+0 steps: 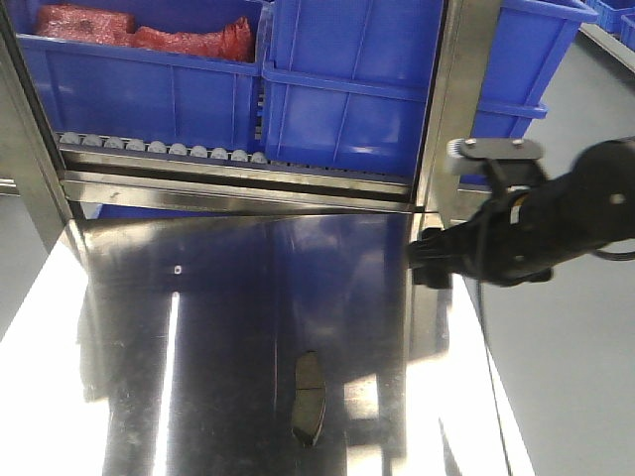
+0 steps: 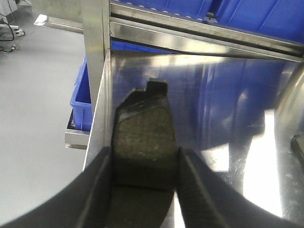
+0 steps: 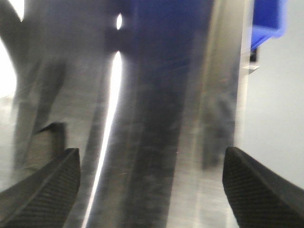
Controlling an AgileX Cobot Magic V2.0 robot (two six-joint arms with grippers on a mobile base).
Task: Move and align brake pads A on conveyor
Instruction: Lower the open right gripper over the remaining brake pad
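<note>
Spanning most of the front view: shiny steel worktop point(image 1: 228, 297), mirroring blue and bright streaks of light. Standing at the far side, behind a steel rail: blue bins point(image 1: 347, 89), the far-left one carrying red bagged stuff point(image 1: 149, 35). Running beneath the bins: row of small grey rollers point(image 1: 169, 149). Reaching in from the right, over the worktop's right edge: dark right arm point(image 1: 536, 238). Hanging above bare steel near that right edge, in the blurred right wrist view: right end effector point(image 3: 151, 156), fingers point(image 3: 52, 185) spreading wide apart, gripping nothing. Pinching from both sides in the left wrist view: left end effector point(image 2: 142, 164), black fingers point(image 2: 95, 190) clamping on the held brake pad point(image 2: 145, 128). Pointing lengthwise toward the far rail, gritty grey face turning up, notched dark backing showing at its far end, held by the worktop's left edge, lifted clear of the steel. Lying flat on the near side of the worktop, slightly right of middle, lengthwise near to far, well apart from the right arm: loose brake pad point(image 1: 309, 397).
</note>
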